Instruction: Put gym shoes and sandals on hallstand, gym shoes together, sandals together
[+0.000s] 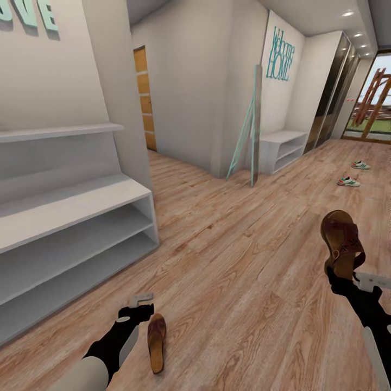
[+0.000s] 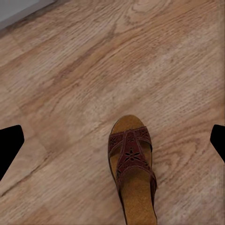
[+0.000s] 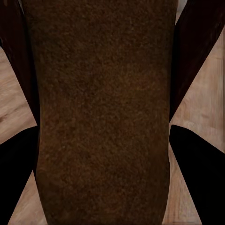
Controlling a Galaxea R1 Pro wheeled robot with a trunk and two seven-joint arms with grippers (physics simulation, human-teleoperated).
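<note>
A sandal [image 3: 103,112] runs lengthwise between the right gripper's [image 3: 104,187] two black fingers [image 3: 199,173], its dark brown, grainy sole facing the camera. Both fingers press its sides. Wood-plank floor [image 3: 208,89] shows past either side of it.

A teal "Welcome Home" wall lettering [image 1: 282,54] marks the far white wall. Below it and to its left, a tall teal-framed mirror [image 1: 247,127] leans against the wall corner; further left of the lettering is an orange-panelled door [image 1: 144,98]. To its right run dark sliding wardrobe doors [image 1: 332,89], then a glazed exit [image 1: 374,100].
</note>
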